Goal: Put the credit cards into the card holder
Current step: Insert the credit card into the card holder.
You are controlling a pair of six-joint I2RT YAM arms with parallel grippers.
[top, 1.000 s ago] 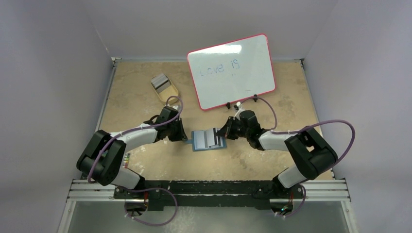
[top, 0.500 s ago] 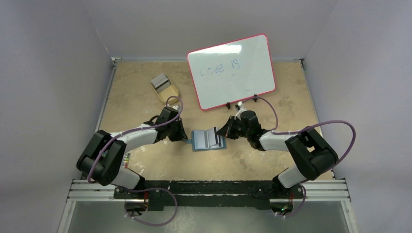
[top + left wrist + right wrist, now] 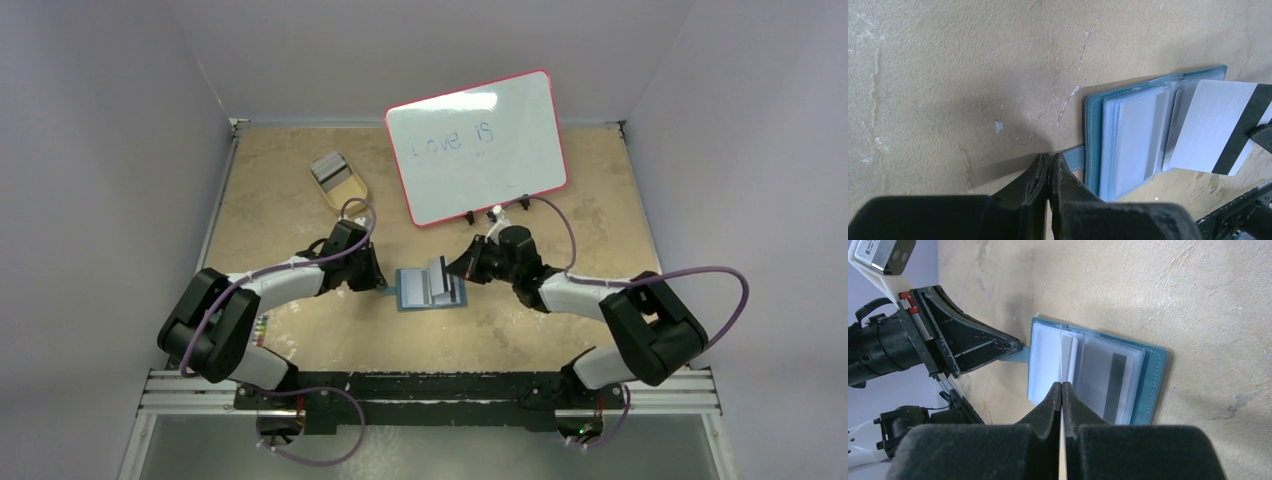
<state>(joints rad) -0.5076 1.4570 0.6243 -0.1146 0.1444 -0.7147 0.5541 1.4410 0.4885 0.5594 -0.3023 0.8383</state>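
Observation:
The teal-blue card holder (image 3: 417, 291) lies open mid-table, its clear sleeves up; it also shows in the left wrist view (image 3: 1128, 135) and the right wrist view (image 3: 1150, 382). My left gripper (image 3: 381, 286) (image 3: 1050, 157) is shut on its snap tab (image 3: 1075, 159) at the left edge. My right gripper (image 3: 455, 274) (image 3: 1062, 385) is shut on a white-grey credit card with a dark stripe (image 3: 1210, 122), held tilted with its edge down at the holder's middle sleeves. Another striped card (image 3: 1104, 376) sits in a sleeve. More grey cards (image 3: 327, 165) lie on the tan tray.
A tan oval tray (image 3: 348, 190) stands at the back left. A pink-rimmed whiteboard (image 3: 476, 146) stands on clips behind the holder. A multicoloured striped card (image 3: 262, 327) lies by the left arm's base. Grey walls close in both sides.
My right gripper has tipped the card more upright over the open holder, and the right arm's elbow has swung outward to the right. The left gripper has stayed on the tab.

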